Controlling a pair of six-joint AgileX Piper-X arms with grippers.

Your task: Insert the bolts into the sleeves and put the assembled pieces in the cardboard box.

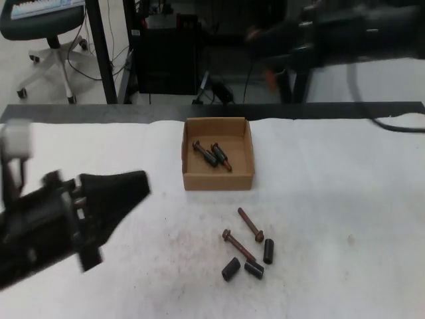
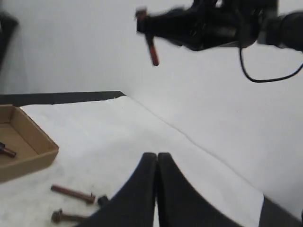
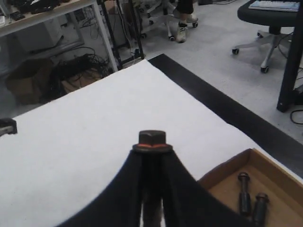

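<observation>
One rusty hex-headed bolt [image 3: 152, 138]

A lab or workshop room. The table [image 1: 345, 212], covered in white cloth, stands on a grey floor. Beyond the table are a rolling chair [image 1: 36, 26], black rack legs [image 1: 99, 53], a cluttered shelf [image 3: 42, 12] and tangled cables [image 3: 80, 66] on the floor.

The cardboard box [image 1: 218, 181] holds two assembled pieces [image 1: 207, 154]
</observation>
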